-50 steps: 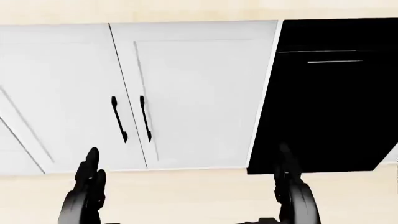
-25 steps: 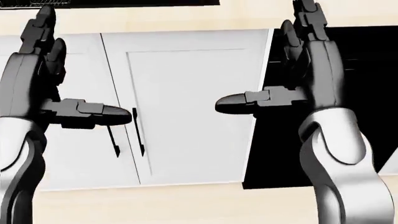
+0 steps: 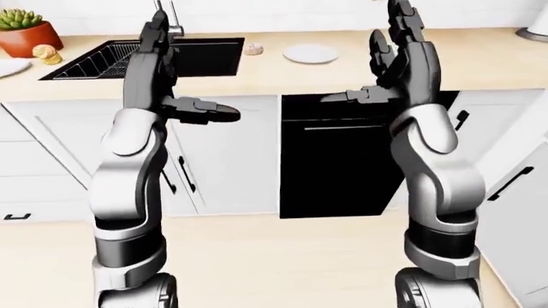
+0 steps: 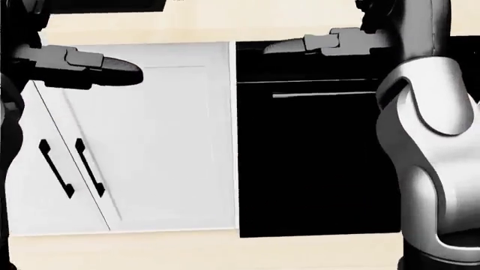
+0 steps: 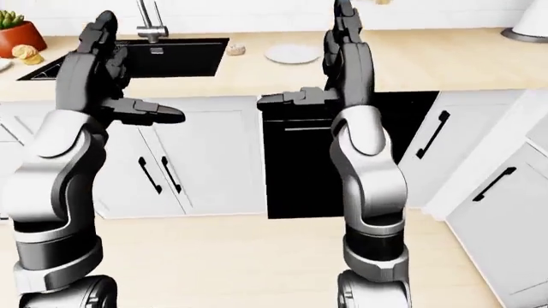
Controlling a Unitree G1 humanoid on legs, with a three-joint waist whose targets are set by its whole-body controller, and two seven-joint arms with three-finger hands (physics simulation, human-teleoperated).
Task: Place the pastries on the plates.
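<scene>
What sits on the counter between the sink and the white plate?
In the left-eye view, one small pastry lies on the counter between the sink and the plate.

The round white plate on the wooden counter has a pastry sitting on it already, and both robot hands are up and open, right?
Not quite. The round white plate is bare in the left-eye view; the small pale pastry lies beside it on the counter. The left hand and right hand are up and open.

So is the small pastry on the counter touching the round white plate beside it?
Apart. The left-eye view shows bare beige counter between the small pastry and the round white plate.
</scene>
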